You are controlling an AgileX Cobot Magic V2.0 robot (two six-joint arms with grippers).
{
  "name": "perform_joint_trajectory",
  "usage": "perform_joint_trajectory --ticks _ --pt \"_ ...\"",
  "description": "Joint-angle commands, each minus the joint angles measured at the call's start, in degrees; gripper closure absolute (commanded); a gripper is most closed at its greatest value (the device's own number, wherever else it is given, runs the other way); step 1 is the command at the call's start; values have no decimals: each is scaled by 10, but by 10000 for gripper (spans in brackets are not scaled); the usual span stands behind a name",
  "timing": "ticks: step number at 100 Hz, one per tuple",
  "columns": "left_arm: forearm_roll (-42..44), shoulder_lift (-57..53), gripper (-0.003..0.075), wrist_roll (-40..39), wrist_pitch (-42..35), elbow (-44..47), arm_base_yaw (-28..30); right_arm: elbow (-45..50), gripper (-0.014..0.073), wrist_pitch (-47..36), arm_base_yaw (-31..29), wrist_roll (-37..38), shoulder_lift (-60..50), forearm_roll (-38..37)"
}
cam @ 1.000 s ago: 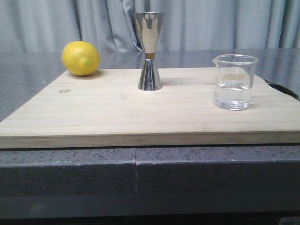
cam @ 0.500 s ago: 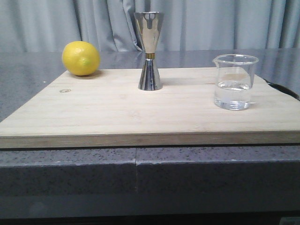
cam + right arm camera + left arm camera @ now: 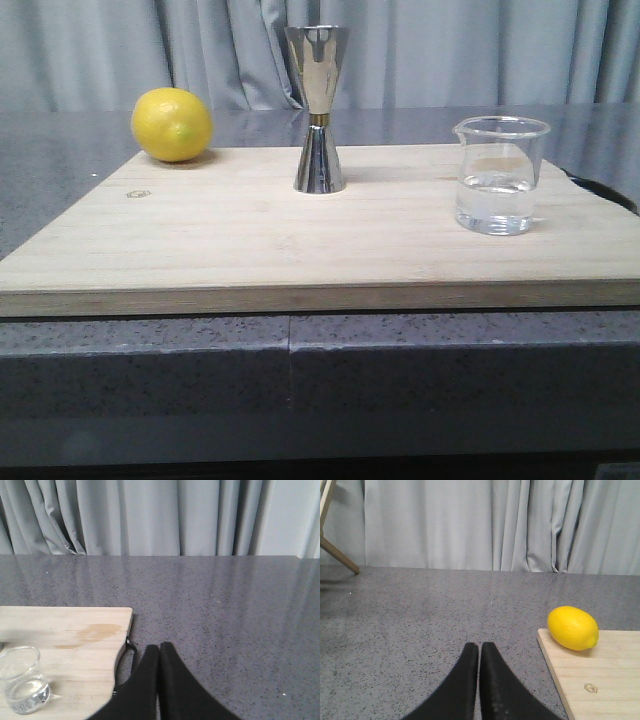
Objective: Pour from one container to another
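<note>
A: Where does the glass beaker [image 3: 500, 175] stand?

B: Upright on the right part of the wooden board [image 3: 250, 240], nearer the front edge than the other things. There is clear liquid in its lower part.

A: And the steel jigger [image 3: 318, 108]?

B: Upright near the middle of the board, toward its far edge, well apart from the beaker and to its left. A thin gold band rings its narrow waist.

A: Anything else on the board?

B: A lemon [image 3: 171, 124] at the far left corner, well left of the jigger. The board lies on a grey speckled tabletop [image 3: 60, 160], with grey curtains [image 3: 450, 50] behind.

A: What about the hands?

B: Neither shows in the front view. In its wrist view, the left hand [image 3: 479, 652] has its black fingers pressed together, over bare tabletop left of the board, holding nothing. The right hand [image 3: 159, 652] is likewise pressed together and holding nothing, over the tabletop just off the board's right edge, with the beaker in view nearby on the board.
</note>
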Motion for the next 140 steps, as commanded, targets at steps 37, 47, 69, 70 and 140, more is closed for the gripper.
perform_joint_trajectory --ticks 37,47,69,70,140 --pt "-3 9 741 0 -44 -20 -4 -20 662 -40 -3 -5 11 -5" --pt "-3 9 741 0 -44 -20 -4 -20 662 -37 -3 -5 11 12" --pt "-1 9 612 0 -45 -20 -4 -20 447 -38 -3 -5 11 24" --pt "-1 9 599 0 -45 -20 -4 -20 414 -38 -3 -5 11 24" --pt "-24 9 175 -4 -62 -20 -4 -20 46 -52 -3 -5 11 40"
